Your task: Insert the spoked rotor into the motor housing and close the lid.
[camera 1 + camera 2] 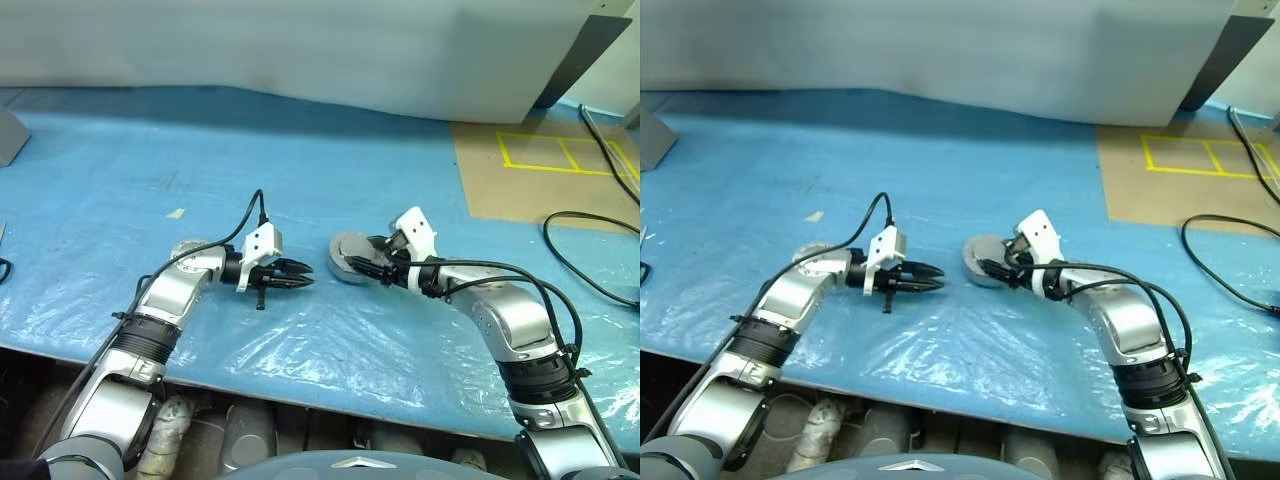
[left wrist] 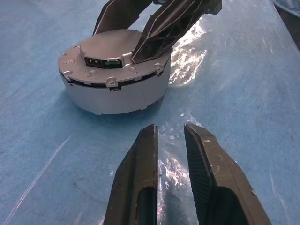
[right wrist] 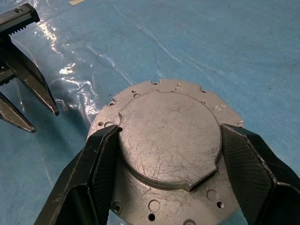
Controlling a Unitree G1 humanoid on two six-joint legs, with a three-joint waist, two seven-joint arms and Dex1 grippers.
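The left gripper [image 1: 296, 273] is held low over the worktop [image 1: 400, 180], left of centre in the head views, pointing across at the round part. Its fingers [image 2: 140, 173] are drawn nearly together, only a narrow slit being left between them, and nothing is held; it is judged to be parked clear so that the other arm can work.

Just beyond its tips, near the frame centre, the motor housing [image 2: 115, 79] is seen held above the blue sheeting [image 1: 330, 340] by the right gripper. It is presented as a closed silver can: a flat scratched plate with a raised round boss faces the right wrist camera, and no windings, rotor or ribbed lid can be made out. Whether this face is a base or a cover cannot be told.

The right gripper [image 3: 168, 140] is spread wide, with its fingers [image 3: 101, 154] set at opposite sides of the raised boss. Contact appears to be made, probably to steady or turn the can
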